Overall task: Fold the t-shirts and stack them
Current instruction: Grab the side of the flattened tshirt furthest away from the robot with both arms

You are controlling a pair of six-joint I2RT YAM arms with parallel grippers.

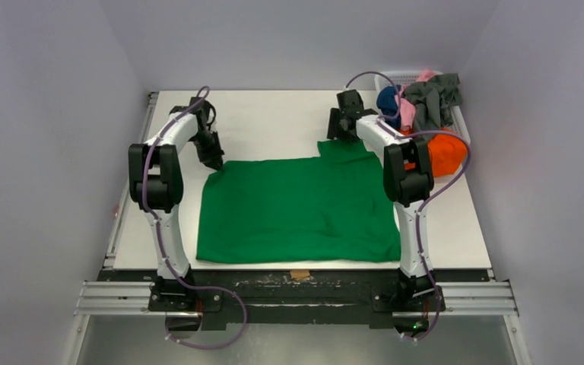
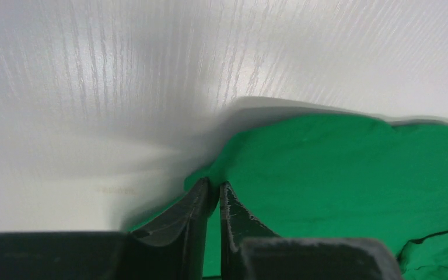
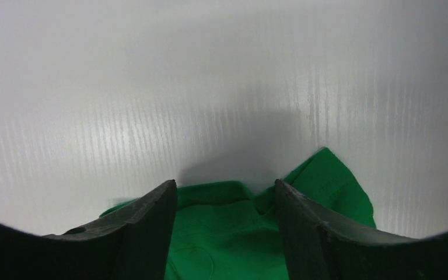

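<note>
The bright green t-shirt (image 1: 298, 207) lies spread flat on the white table. My left gripper (image 1: 214, 158) is shut on its far left corner; in the left wrist view the two fingers (image 2: 214, 189) pinch the green edge (image 2: 326, 169). My right gripper (image 1: 344, 129) is open above the shirt's far right corner; in the right wrist view it (image 3: 226, 185) straddles the green cloth (image 3: 227, 233) and is closing. The orange (image 1: 445, 154), grey (image 1: 435, 97), pink (image 1: 408, 110) and navy blue (image 1: 387, 100) shirts are heaped at the far right.
The white lattice basket (image 1: 400, 76) stands at the far right corner under the heap of shirts. The table's front edge (image 1: 296, 266) runs just below the green shirt's hem. Grey walls enclose the table on three sides.
</note>
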